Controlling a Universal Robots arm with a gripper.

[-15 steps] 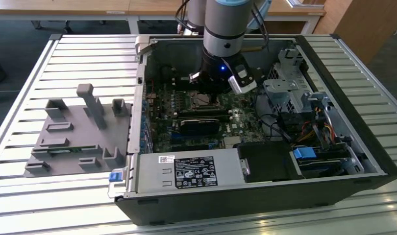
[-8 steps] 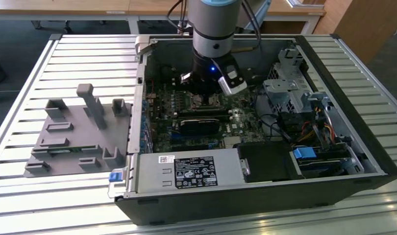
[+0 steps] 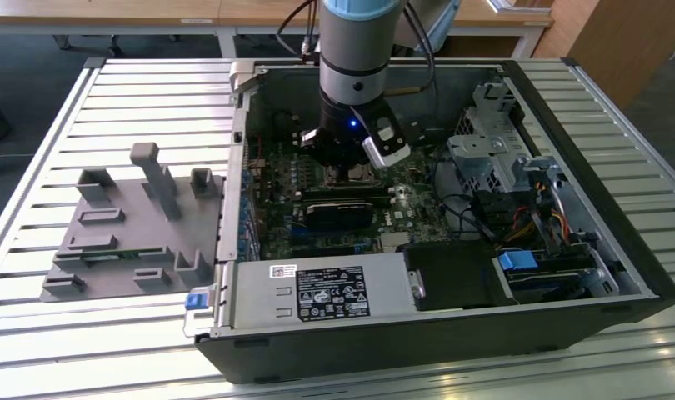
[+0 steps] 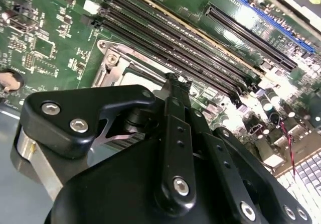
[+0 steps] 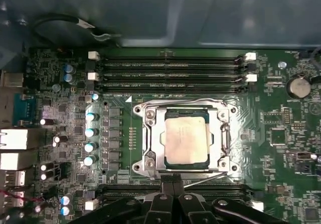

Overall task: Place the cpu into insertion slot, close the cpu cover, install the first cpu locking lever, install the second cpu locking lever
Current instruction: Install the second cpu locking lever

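Currently the cpu sat in the insertion slot at the centre of the first wrist view, with the cpu cover closed around it. Gripper hovered at the socket's lower edge, fingers drawn together, holding nothing.

One cpu, eight memory slots

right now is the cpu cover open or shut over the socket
Shut. In the first wrist view the cpu cover lies flat around the cpu, whose silvery top shows through its window. Whether the levers are latched, I cannot tell.
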